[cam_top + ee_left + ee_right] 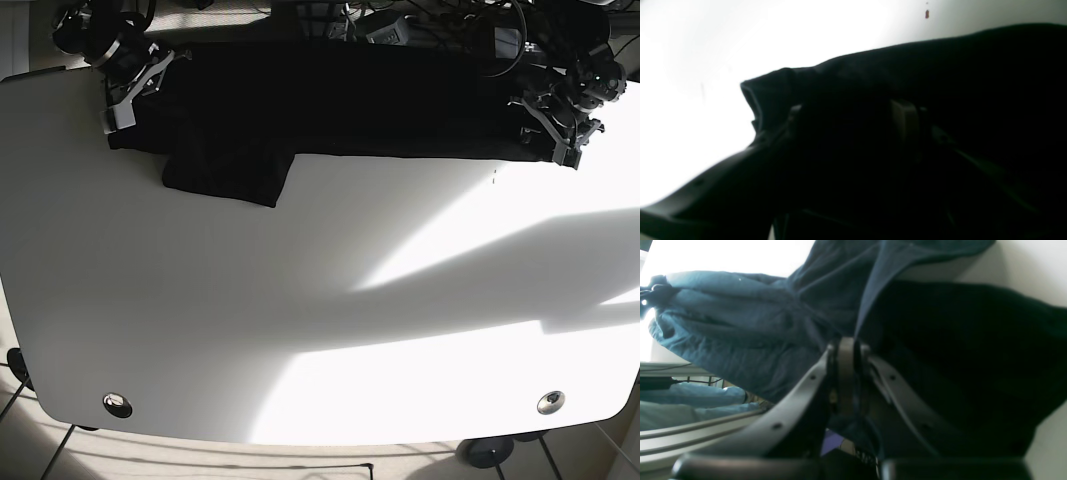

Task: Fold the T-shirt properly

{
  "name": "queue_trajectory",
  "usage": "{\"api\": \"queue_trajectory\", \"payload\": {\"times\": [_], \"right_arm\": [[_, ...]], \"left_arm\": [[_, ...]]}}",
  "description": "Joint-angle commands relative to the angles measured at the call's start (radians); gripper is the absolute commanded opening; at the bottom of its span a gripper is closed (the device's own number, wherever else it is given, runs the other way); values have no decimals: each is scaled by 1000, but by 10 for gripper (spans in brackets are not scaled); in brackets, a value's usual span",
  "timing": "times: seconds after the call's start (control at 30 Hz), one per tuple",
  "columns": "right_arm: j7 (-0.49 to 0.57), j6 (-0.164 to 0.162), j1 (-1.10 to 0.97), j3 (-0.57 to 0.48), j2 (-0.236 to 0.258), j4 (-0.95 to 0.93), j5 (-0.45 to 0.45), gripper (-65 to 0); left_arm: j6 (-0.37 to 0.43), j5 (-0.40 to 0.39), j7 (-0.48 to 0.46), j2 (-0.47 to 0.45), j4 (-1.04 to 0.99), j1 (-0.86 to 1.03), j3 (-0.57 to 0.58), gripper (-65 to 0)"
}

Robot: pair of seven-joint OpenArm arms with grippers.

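Observation:
The dark navy T-shirt (330, 100) lies stretched along the table's far edge, with one sleeve (225, 175) pointing toward the front. My right gripper (847, 350) is shut on a fold of the shirt (740, 326) at its left end in the base view (125, 100). My left gripper (848, 115) is at the shirt's right end in the base view (562, 130). Its fingers (903, 121) stand apart, with dark cloth (940, 66) between and over them. That wrist view is very dark.
The white table (320, 300) stretches toward the front, with sunlit patches and two round metal fittings (117, 404) near the front corners. Cables and equipment (400, 20) crowd the space behind the far edge. A small dark speck (493, 178) lies near the shirt's right hem.

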Motion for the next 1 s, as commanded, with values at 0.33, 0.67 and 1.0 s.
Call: {"api": "queue_trajectory", "payload": {"times": [0.33, 0.67, 1.0], "right_arm": [[22, -49, 347, 29, 95, -270, 28, 0], [25, -105, 466, -129, 195, -588, 26, -82], [45, -156, 454, -215, 138, -586, 28, -176]], "left_arm": [[8, 27, 35, -11, 3, 4, 2, -344], [8, 27, 35, -11, 0, 4, -1, -344], [8, 27, 35, -11, -2, 4, 1, -344]]}}
